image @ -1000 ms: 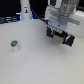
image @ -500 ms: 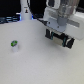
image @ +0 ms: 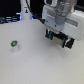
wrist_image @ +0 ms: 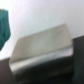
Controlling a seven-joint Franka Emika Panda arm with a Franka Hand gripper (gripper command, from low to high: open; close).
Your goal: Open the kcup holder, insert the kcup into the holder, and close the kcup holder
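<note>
The kcup (image: 15, 46), a small white pod with a green top, is seen upright on the white table (image: 35, 65) at about nine o'clock in the exterior view, well apart from the gripper (image: 59, 39), which hangs at about one o'clock. Whether the jaws are apart or together cannot be told. A blurred grey boxy surface (wrist_image: 44, 47) fills the wrist view; a teal object (wrist_image: 4, 25) is seen beside it.

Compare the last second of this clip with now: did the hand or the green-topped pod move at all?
A slight change. The hand has shifted a little over the white table, and the kcup stands where it was, untouched, at the exterior view's left.
</note>
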